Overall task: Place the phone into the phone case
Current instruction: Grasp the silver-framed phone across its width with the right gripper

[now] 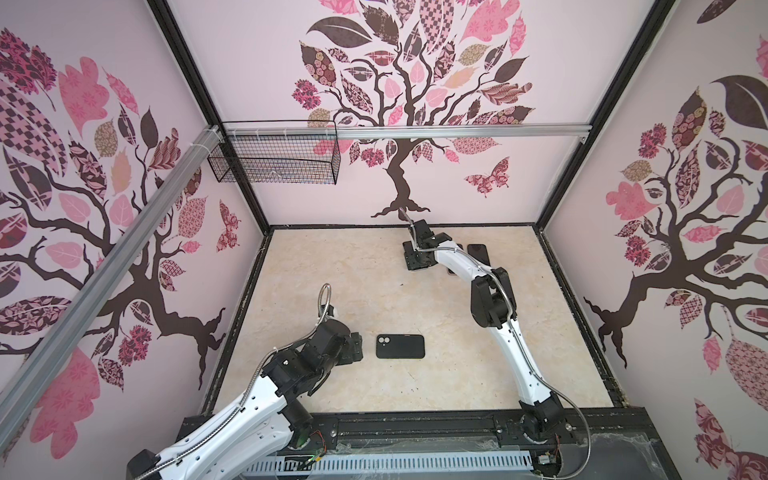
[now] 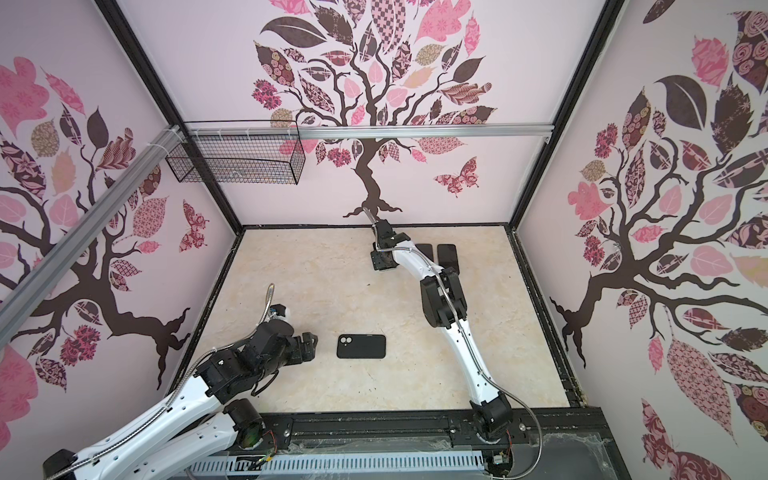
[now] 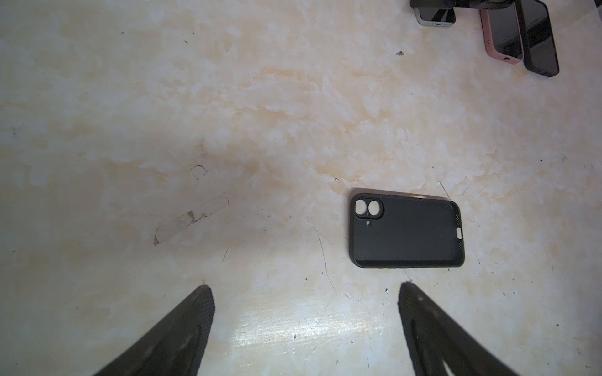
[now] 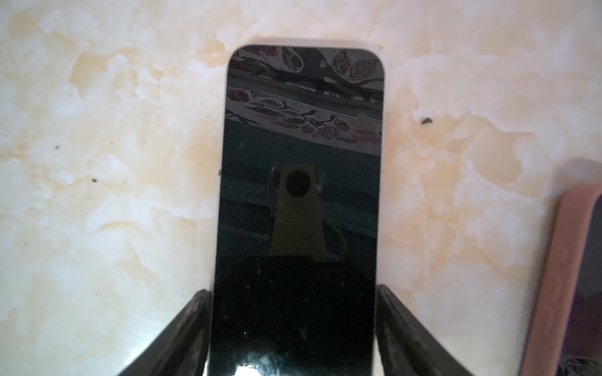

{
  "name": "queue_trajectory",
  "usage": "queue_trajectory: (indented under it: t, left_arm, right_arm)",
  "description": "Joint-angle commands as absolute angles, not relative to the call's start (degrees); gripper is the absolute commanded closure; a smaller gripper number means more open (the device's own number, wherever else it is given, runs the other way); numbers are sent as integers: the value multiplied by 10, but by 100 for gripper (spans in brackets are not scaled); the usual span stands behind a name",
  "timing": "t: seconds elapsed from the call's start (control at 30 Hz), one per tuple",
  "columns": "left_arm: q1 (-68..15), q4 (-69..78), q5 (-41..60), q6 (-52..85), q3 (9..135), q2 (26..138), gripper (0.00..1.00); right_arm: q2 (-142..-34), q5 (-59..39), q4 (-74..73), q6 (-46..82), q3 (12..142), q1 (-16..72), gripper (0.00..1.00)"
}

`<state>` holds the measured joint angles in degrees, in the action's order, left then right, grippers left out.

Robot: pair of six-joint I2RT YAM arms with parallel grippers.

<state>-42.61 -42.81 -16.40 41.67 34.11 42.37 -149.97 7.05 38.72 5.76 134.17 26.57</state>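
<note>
Far forward, right pincer [image 4: 293, 293] clasping phone [image 4: 303, 146]; left pincer [image 3: 304, 286] agape near case [image 3: 407, 231].

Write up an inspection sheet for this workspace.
Surface: beige marbled tabletop, scattered dark specks and scuffs.
Job's things: black phone case lies flat and empty, apart from the phones; phone lies screen up at the far side.
Clutter: pink-edged phone and dark phone beside it.
Grippers: left gripper open, holding nothing; right gripper straddles the phone's long edges, grip not certain.
Cables: metal conduit runs along each arm.
Surroundings: tree-patterned walls; wire basket hangs on the rail.
</note>
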Motion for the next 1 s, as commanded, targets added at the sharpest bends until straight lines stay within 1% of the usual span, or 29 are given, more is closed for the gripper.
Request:
queue_trajectory:
  t: [0.0, 0.13, 0.37, 0.57, 0.67, 0.97]
  left_arm:
    - [-423, -446, -183, 417, 347, 421, 8]
    - [-423, -451, -188, 418, 351, 415, 8]
    - [-422, -446, -184, 424, 351, 413, 8]
    - [-414, -438, -162, 431, 359, 412, 8]
    - [-404, -434, -147, 432, 368, 413, 8]
    - [-377, -419, -134, 414, 373, 422, 6]
  right_arm:
    - [-1532, 87, 415, 47, 1311, 267, 31]
    - [-1506, 79, 387, 43, 1274, 267, 38]
    - [-1472, 77, 375, 34, 1259, 267, 47]
    - [-1419, 50, 343, 23, 1207, 267, 60]
    - [-1360, 35, 316, 22, 1163, 267, 63]
    - [-1244, -12, 263, 25, 1066, 267, 73]
